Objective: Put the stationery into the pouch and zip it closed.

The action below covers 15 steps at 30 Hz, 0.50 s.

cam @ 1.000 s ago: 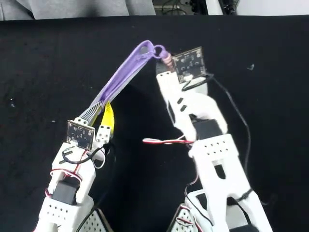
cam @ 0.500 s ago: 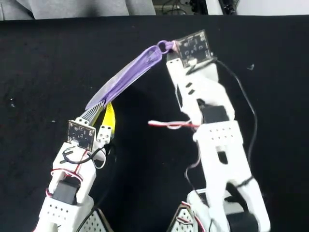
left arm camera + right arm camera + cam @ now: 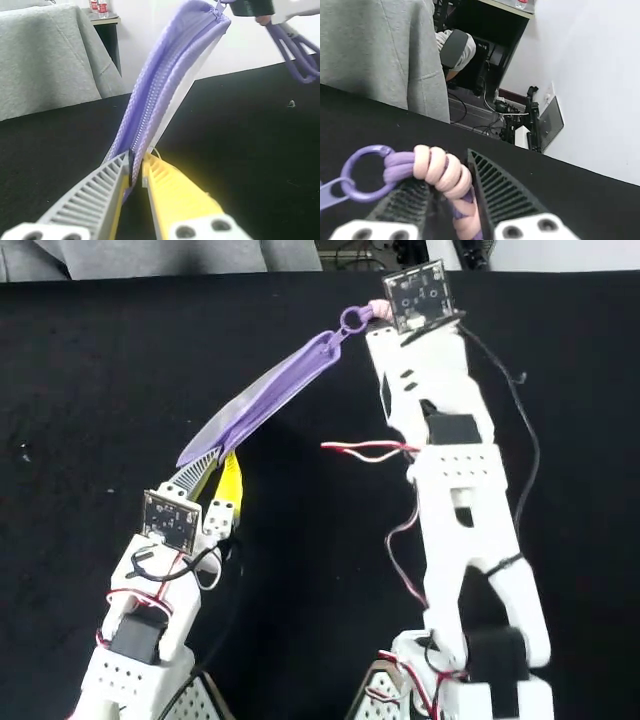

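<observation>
A purple zip pouch (image 3: 262, 398) hangs stretched in the air between the two arms over the black table (image 3: 90, 370). My left gripper (image 3: 210, 475), grey and yellow fingers, is shut on the pouch's near end (image 3: 132, 165). My right gripper (image 3: 378, 312) at the far side is shut on the pink-and-purple braided zipper pull (image 3: 442, 172), which joins a purple ring (image 3: 366, 170) at the pouch's far end (image 3: 352, 320). The zip (image 3: 160, 95) looks closed along the length I see. No loose stationery shows.
A grey cloth (image 3: 170, 255) lies beyond the table's far edge. In the right wrist view there is a room with dark furniture (image 3: 485, 55) and cables behind the table.
My right gripper has moved away and to the right with the zipper pull, drawing the pouch longer and flatter. The left gripper has stayed put on the near end.
</observation>
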### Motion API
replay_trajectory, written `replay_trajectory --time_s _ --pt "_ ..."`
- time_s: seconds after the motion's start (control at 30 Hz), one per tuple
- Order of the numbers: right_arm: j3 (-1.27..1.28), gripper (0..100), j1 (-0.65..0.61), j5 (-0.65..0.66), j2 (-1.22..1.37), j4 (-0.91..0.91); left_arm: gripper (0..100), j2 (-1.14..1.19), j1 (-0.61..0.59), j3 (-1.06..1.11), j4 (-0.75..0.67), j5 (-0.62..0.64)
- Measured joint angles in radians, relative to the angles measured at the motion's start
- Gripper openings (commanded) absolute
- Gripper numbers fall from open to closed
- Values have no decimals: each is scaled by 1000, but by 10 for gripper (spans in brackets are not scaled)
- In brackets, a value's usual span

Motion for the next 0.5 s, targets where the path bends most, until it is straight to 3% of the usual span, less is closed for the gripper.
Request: replay_trajectory --time_s 0.27,0.5 --pt "-60 11 124 -2 80 11 30 18 -11 2 15 0" --pt "-60 11 109 -2 80 71 33 17 -5 2 15 -6"
